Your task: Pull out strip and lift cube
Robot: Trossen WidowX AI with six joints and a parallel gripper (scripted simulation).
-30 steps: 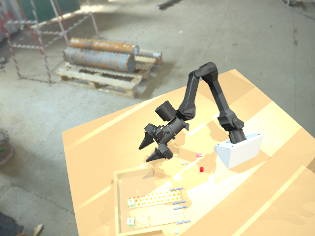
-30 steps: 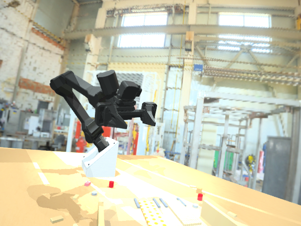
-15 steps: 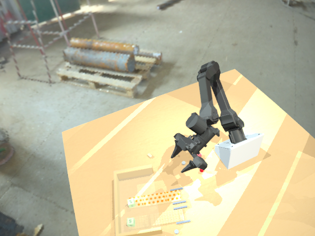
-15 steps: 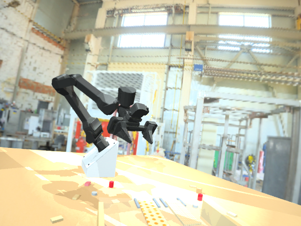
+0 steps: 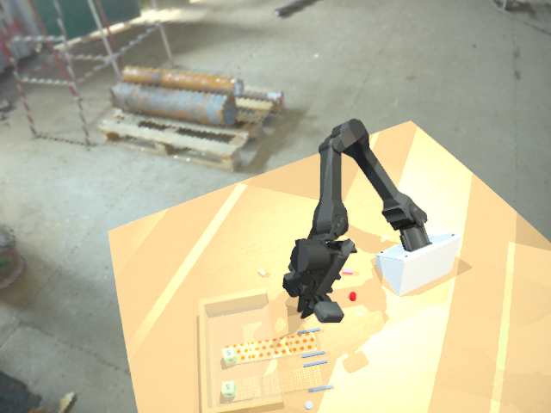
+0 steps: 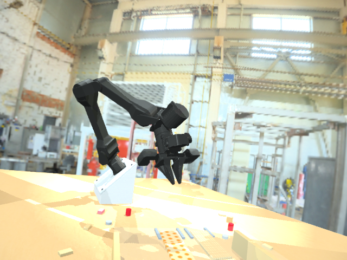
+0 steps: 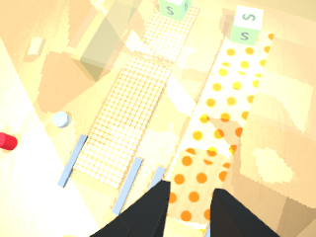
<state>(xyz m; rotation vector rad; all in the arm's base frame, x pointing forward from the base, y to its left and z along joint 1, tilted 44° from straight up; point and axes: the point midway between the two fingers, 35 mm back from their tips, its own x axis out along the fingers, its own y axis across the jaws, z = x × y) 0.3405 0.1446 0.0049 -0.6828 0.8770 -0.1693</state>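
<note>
An orange-dotted strip runs unbroken to a green cube marked S on its far end. Beside it, the near piece of a fine-grid strip is parted by a gap from its far piece. That far piece carries another S-marked green cube. My gripper points down, high above the table, with a narrow empty gap between its fingers. In the wrist view it overlaps the dotted strip's near end. Both cubes are out of frame in the exterior view.
Low walls stand around the strips' far part. Blue-grey bars flank the near ends. A red cylinder, a pink block and a pale disc lie outside the walls.
</note>
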